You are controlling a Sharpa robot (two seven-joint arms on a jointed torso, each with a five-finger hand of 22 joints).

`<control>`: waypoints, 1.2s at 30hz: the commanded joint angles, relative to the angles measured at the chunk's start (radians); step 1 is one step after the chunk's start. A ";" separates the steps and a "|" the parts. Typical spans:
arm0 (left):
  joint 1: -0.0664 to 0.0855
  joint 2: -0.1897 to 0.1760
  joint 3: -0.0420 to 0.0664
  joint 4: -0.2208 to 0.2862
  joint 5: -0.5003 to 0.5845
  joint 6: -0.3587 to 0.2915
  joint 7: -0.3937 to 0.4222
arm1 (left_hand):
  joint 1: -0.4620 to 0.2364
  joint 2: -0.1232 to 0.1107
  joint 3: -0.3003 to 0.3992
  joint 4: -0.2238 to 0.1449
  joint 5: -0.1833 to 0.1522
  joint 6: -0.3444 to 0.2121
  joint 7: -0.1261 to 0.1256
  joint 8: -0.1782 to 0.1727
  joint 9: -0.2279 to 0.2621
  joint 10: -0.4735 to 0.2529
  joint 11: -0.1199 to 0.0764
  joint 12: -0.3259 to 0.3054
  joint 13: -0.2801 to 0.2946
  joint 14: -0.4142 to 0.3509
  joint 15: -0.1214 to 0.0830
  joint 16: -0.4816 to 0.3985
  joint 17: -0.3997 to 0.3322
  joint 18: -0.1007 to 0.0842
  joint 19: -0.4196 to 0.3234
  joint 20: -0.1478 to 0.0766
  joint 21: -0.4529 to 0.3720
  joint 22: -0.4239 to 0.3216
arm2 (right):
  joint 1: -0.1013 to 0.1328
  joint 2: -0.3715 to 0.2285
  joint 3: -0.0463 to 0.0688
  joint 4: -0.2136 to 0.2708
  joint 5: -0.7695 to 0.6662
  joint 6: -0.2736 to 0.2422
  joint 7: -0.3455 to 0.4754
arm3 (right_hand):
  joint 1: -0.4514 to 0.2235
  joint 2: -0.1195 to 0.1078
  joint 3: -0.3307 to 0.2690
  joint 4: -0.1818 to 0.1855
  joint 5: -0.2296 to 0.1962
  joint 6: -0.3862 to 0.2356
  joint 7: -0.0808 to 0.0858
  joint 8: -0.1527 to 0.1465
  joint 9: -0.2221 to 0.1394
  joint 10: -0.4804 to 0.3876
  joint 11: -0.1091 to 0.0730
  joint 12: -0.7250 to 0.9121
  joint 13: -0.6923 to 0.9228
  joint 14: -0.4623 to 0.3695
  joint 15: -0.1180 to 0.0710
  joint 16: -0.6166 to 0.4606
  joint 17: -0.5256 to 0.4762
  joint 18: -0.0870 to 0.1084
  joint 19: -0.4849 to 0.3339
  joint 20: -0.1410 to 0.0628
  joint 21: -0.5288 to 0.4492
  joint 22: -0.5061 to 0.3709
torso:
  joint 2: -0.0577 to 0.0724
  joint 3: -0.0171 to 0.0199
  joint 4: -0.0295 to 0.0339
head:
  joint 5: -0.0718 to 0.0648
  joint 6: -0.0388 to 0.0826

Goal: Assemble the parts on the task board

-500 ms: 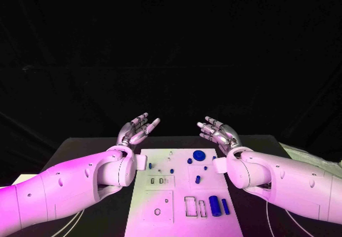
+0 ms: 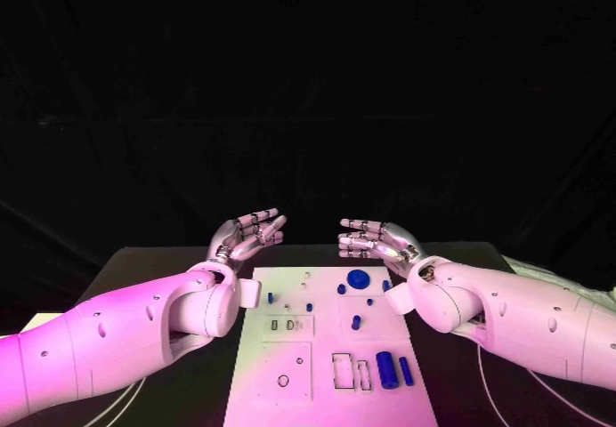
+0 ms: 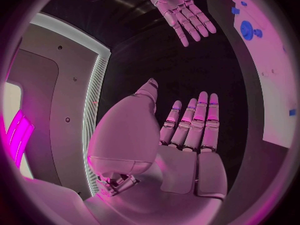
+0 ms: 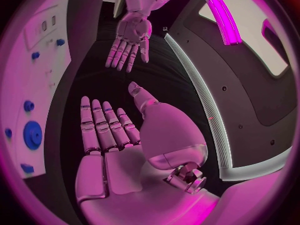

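The task board [image 2: 328, 356] lies flat on the black tabletop [image 2: 154, 267] straight before me, running from the middle toward six o'clock. The blue parts [image 2: 358, 279] sit scattered on it: a round disc near its far end at about one o'clock, small pegs around the middle, two cylinders lying flat near the five o'clock corner. My left hand [image 2: 250, 233] hovers above the far edge at eleven o'clock, palm turned inward, fingers [image 3: 194, 120] straight and apart, holding nothing. My right hand [image 2: 375, 242] hangs at one o'clock facing it, fingers [image 4: 103, 125] stretched out, empty. The two are well apart
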 commanded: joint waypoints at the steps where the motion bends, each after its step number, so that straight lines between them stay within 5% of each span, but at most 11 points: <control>1: 0.001 -0.017 0.000 0.006 -0.026 0.088 0.037 | 0.006 0.017 -0.006 -0.016 -0.004 0.124 0.087 0.019 0.008 0.119 -0.020 0.018 0.003 0.081 -0.025 0.021 0.005 0.028 0.089 -0.003 0.025 0.006 | 0.006 -0.018 0.004 -0.009 -0.225 -0.043 0.023 | 0.037 -0.005 0.044 -0.062 -0.009 0.291 0.086 0.022 0.014 0.257 -0.040 0.024 0.006 0.253 -0.046 0.036 0.008 0.058 0.156 -0.005 0.065 0.019 | 0.020 -0.0028 0.0029 | -0.003 -0.001; 3: 0.001 -0.027 0.001 0.017 -0.041 0.110 0.028 | 0.012 0.028 -0.009 -0.028 -0.004 0.203 0.079 0.035 0.011 0.164 -0.031 0.023 0.001 0.128 -0.038 0.029 0.008 0.034 0.136 -0.010 0.032 0.005 | 0.010 -0.025 0.006 -0.007 -0.248 -0.056 0.018 | 0.033 -0.008 0.055 -0.069 -0.010 0.332 0.083 0.020 0.014 0.279 -0.046 0.021 0.006 0.286 -0.055 0.040 0.009 0.060 0.177 -0.010 0.077 0.022 | 0.030 -0.0037 0.0040 | -0.002 0.002; 10: 0.003 -0.062 0.006 0.072 -0.055 0.147 0.009 | 0.015 0.045 -0.025 -0.059 -0.004 0.245 0.060 0.024 0.002 0.225 -0.050 0.008 0.002 0.221 -0.062 0.026 0.024 0.036 0.227 -0.034 0.024 -0.009 | 0.029 -0.045 0.011 0.002 -0.346 -0.076 -0.008 | 0.032 -0.029 0.093 -0.080 -0.008 0.383 0.075 0.010 0.014 0.323 -0.059 0.010 0.006 0.360 -0.076 0.044 0.010 0.061 0.228 -0.032 0.109 0.029 | 0.062 -0.0073 0.0075 | -0.006 0.008; 16: 0.006 -0.091 0.010 0.143 0.011 0.170 -0.018 | 0.015 0.046 -0.039 -0.073 -0.004 0.262 0.055 0.019 0.002 0.250 -0.056 0.003 0.003 0.246 -0.069 0.018 0.035 0.035 0.255 -0.040 0.015 -0.018 | 0.049 -0.050 0.023 0.005 -0.595 -0.071 -0.072 | 0.062 -0.078 0.136 -0.079 -0.023 0.431 0.053 0.010 0.016 0.404 -0.088 0.007 0.007 0.509 -0.127 0.074 0.025 0.057 0.334 -0.095 0.217 0.080 | 0.100 -0.0085 0.0096 | -0.012 0.017; 23: 0.007 -0.108 0.013 0.198 0.027 0.185 -0.025 | 0.017 0.051 -0.049 -0.085 -0.005 0.271 0.052 0.013 0.001 0.264 -0.060 -0.002 0.003 0.268 -0.075 0.014 0.045 0.035 0.280 -0.046 0.010 -0.022 | 0.070 -0.044 0.033 0.005 -0.968 -0.048 -0.235 | 0.068 -0.114 0.112 -0.073 -0.027 0.471 0.030 0.011 0.016 0.469 -0.123 0.002 0.009 0.704 -0.186 0.152 0.074 0.057 0.439 -0.158 0.393 0.180 | 0.138 -0.0108 0.0138 | -0.020 0.025; 32: 0.007 -0.120 0.015 0.252 0.030 0.185 -0.025 | 0.015 0.053 -0.058 -0.091 -0.005 0.267 0.056 0.004 0.000 0.257 -0.056 -0.012 0.001 0.262 -0.072 0.001 0.048 0.034 0.292 -0.046 0.006 -0.024 | 0.091 -0.032 0.037 0.017 -1.289 0.018 -0.381 | 0.052 -0.132 0.103 -0.065 -0.033 0.499 0.011 0.009 0.016 0.471 -0.140 -0.006 0.009 0.815 -0.212 0.211 0.120 0.058 0.470 -0.185 0.520 0.256 | 0.182 -0.0138 0.0207 | -0.032 0.042; 36: 0.007 -0.128 0.015 0.278 0.030 0.185 -0.026 | 0.015 0.054 -0.059 -0.092 -0.005 0.266 0.057 0.002 0.000 0.256 -0.056 -0.014 0.001 0.260 -0.072 -0.001 0.048 0.034 0.294 -0.046 0.005 -0.025 | 0.096 -0.029 0.038 0.028 -1.375 0.047 -0.417 | 0.037 -0.138 0.110 -0.056 -0.038 0.507 0.003 0.007 0.015 0.480 -0.149 -0.008 0.008 0.819 -0.222 0.353 0.207 0.057 0.472 -0.195 0.600 0.305 | 0.197 -0.0160 0.0236 | -0.033 0.045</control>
